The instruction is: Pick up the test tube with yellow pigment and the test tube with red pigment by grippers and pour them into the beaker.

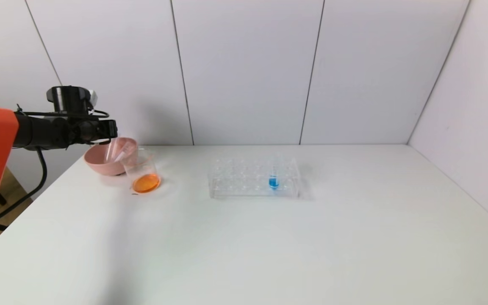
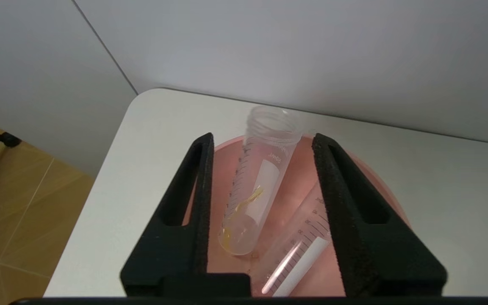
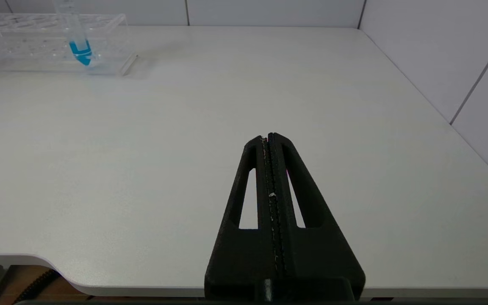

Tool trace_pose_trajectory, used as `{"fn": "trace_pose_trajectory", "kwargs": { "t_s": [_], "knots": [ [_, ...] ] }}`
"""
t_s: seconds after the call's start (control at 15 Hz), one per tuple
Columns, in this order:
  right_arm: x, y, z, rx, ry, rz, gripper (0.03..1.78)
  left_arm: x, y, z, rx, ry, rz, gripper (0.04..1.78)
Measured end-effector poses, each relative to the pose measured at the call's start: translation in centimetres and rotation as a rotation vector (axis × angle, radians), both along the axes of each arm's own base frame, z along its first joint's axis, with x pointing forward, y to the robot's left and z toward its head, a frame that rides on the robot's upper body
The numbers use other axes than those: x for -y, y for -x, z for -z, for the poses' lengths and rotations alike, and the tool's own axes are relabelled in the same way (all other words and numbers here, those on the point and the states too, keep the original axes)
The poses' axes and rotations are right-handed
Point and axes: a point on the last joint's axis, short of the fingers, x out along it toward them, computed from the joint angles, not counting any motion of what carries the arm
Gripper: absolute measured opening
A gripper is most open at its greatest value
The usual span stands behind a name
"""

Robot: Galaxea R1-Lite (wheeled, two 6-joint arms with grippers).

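While I watched from my remote station, the test tube with yellow pigment, nearly drained and streaked with only yellow residue, lay tilted inside the pink bowl, its threaded mouth poking above the rim. It sat between the parted fingers of the left gripper, neither pad touching it. A second emptied tube, the test tube with red pigment, rested just beside it in the same bowl. The left gripper hovered over the bowl at the table's far left corner. Touching the bowl's near side, the beaker stood upright holding orange liquid. Well apart at mid-table, the clear rack carried one upright tube of blue liquid. My right gripper, fingers pressed together and holding nothing, hung over the table's near right edge.
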Motion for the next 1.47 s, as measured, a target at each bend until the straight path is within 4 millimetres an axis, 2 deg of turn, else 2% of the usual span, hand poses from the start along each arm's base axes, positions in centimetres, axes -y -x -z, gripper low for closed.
{"fn": "trace_pose_trajectory", "kwargs": {
  "t_s": [0.2, 0.4, 0.53, 0.67, 0.87, 1.0, 1.2, 1.33, 1.47],
  "knots": [
    [0.0, 0.0, 0.0, 0.000, 0.000, 0.000, 0.11, -0.1, 0.1, -0.2, 0.005, 0.003, 0.001, 1.37],
    [0.0, 0.0, 0.0, 0.000, 0.000, 0.000, 0.11, 0.0, 0.3, -0.6, 0.014, 0.004, -0.001, 1.68],
    [0.0, 0.0, 0.0, 0.000, 0.000, 0.000, 0.11, 0.0, 0.6, -1.2, 0.042, -0.001, -0.001, 1.77],
    [0.0, 0.0, 0.0, 0.000, 0.000, 0.000, 0.11, 0.2, 1.4, -2.2, 0.062, -0.008, -0.002, 1.77],
    [0.0, 0.0, 0.0, 0.000, 0.000, 0.000, 0.11, 0.6, 3.9, -5.0, 0.105, -0.026, -0.003, 1.76],
    [0.0, 0.0, 0.0, 0.000, 0.000, 0.000, 0.11, 1.1, 6.5, -7.6, 0.146, -0.049, 0.005, 1.76],
    [0.0, 0.0, 0.0, 0.000, 0.000, 0.000, 0.11, 2.4, 12.3, -12.8, 0.239, -0.142, 0.038, 1.76],
    [0.0, 0.0, 0.0, 0.000, 0.000, 0.000, 0.11, 3.4, 17.8, -16.3, 0.317, -0.190, 0.069, 1.76],
    [0.0, 0.0, 0.0, 0.000, 0.000, 0.000, 0.11, 4.4, 23.8, -18.6, 0.381, -0.211, 0.114, 1.76]
  ]
}}
